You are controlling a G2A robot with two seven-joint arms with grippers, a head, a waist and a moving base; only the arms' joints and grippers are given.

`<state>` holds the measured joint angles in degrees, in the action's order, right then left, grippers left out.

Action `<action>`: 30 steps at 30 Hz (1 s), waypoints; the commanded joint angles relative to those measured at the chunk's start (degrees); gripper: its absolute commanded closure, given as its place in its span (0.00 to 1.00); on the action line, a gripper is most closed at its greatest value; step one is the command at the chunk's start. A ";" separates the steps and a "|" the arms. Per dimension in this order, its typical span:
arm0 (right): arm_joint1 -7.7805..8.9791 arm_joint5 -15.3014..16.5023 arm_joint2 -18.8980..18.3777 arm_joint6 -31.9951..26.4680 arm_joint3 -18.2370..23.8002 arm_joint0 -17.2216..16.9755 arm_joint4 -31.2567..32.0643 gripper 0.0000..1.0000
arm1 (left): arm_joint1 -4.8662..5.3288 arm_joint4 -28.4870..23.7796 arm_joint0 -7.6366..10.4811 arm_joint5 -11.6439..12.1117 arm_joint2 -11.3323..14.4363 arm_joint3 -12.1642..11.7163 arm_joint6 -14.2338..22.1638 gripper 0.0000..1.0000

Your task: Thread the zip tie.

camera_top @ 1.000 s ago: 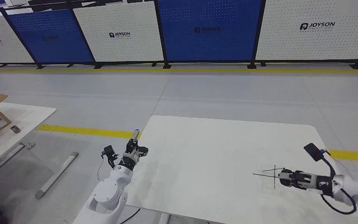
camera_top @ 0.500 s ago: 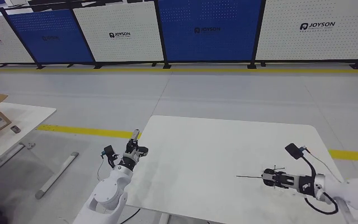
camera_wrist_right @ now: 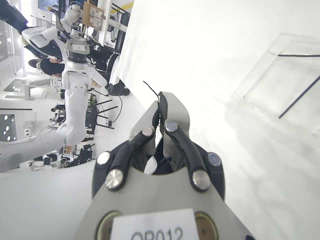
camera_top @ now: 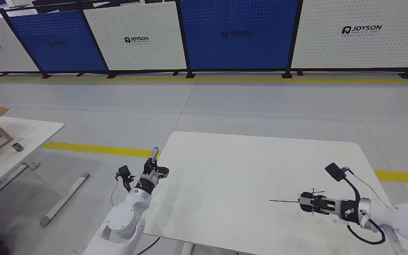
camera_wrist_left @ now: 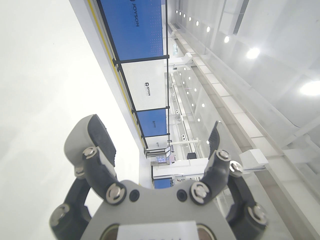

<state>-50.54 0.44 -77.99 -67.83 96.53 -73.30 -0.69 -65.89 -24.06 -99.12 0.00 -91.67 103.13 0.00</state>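
Above the white table's (camera_top: 255, 159) right side, holds the zip tie (camera_top: 284, 201) clenched in the right gripper (camera_wrist_right: 160, 99), with its long axis aimed leftward at the empty, spread-open left gripper (camera_wrist_left: 155, 126), well apart.

A tray (camera_wrist_right: 252, 81) lay on the surface (camera_top: 255, 166) near its front right corner, with other ties (camera_wrist_right: 297, 98) in it. Above the surface there, the right gripper (camera_top: 301, 203) held the zip tie (camera_top: 284, 202) between its fingers. The left gripper (camera_top: 153, 153) stood at the surface's left edge.

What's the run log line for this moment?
right claw: shut on zip tie | left claw: open, empty | clear tray: loose ties inside
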 commanded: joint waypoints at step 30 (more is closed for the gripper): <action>-3.84 3.89 15.99 -8.72 -13.26 16.66 -16.62 1.00 | 0.00 0.00 0.00 0.00 0.00 0.00 0.00 0.00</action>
<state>-54.37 4.34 -62.00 -76.55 83.28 -56.64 -17.31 -65.89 -24.06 -99.12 0.00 -91.67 103.13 0.00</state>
